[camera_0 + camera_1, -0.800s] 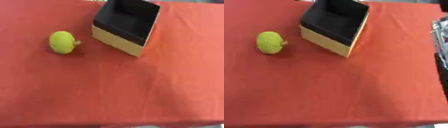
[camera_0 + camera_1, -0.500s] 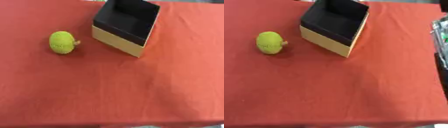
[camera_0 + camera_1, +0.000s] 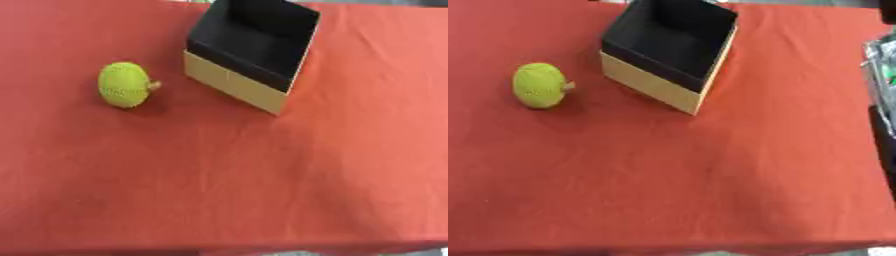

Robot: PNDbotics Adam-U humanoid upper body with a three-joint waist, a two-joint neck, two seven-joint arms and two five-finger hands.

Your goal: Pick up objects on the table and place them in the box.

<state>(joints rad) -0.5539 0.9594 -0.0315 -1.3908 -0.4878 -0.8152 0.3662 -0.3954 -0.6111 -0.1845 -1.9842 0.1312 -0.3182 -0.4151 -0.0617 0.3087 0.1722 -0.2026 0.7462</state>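
Neither robot hand shows up in either eye view, so I can't tell what their fingers are doing; nothing is being held or touched anywhere you can see.

Using the box (image 3: 252, 52) as the landmark: it's an open-topped box with a black inside and tan outer walls, sitting toward the far middle of the red tablecloth (image 3: 219, 180), turned so one corner points toward the robot. Its inside looks dark with nothing I can make out in it.

The only loose object is a yellow-green round thing (image 3: 124, 84), kind of fruit-shaped with a little tan stub poking out on the side facing the box. It's lying on the cloth to the left of the box, near it but apart, roughly level with the box's near-left wall.

On the right side of the box, well apart and off the cloth's edge, the right eye view catches some grey-silver stuff (image 3: 882, 70) that's too blurry to identify.
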